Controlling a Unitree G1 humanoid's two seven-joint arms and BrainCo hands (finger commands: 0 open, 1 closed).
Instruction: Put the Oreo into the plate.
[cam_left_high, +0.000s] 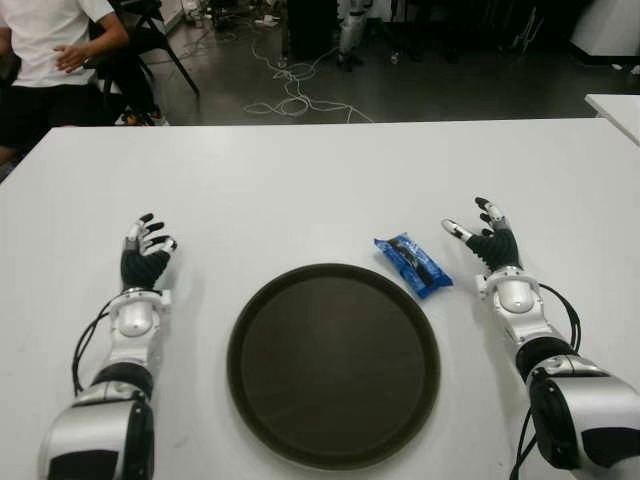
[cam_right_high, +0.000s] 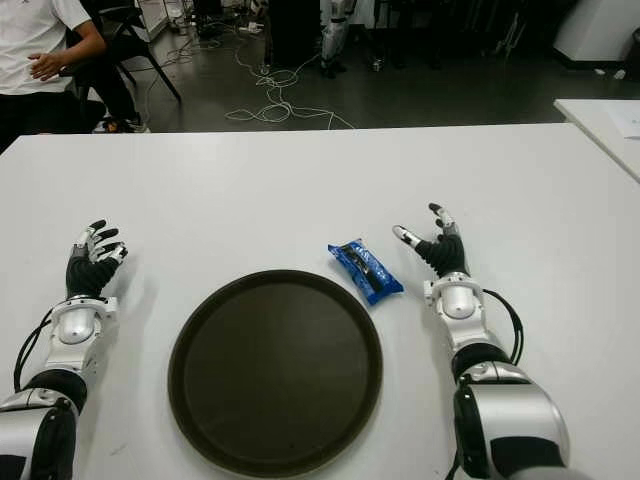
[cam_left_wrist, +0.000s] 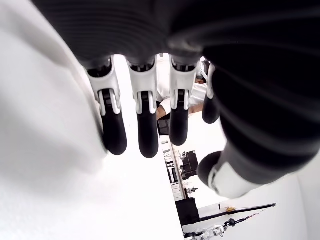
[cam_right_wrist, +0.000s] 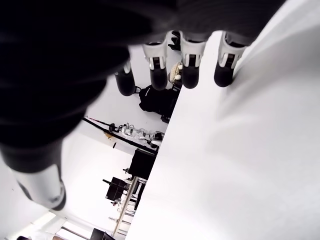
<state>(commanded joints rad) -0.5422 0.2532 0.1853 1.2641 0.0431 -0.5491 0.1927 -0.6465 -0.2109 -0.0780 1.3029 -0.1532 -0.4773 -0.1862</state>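
A blue Oreo packet (cam_left_high: 413, 264) lies on the white table (cam_left_high: 300, 180), just off the upper right rim of the round dark plate (cam_left_high: 333, 360). The plate has nothing in it. My right hand (cam_left_high: 484, 232) sits a short way right of the packet, apart from it, fingers spread and holding nothing. My left hand (cam_left_high: 146, 243) shows left of the plate, fingers spread as well. In the wrist views, the left fingers (cam_left_wrist: 145, 125) and right fingers (cam_right_wrist: 190, 65) are extended with nothing between them.
A second white table corner (cam_left_high: 615, 105) shows at the far right. A seated person in a white shirt (cam_left_high: 45, 40) is beyond the table's far left corner. Cables (cam_left_high: 290, 90) lie on the dark floor behind the table.
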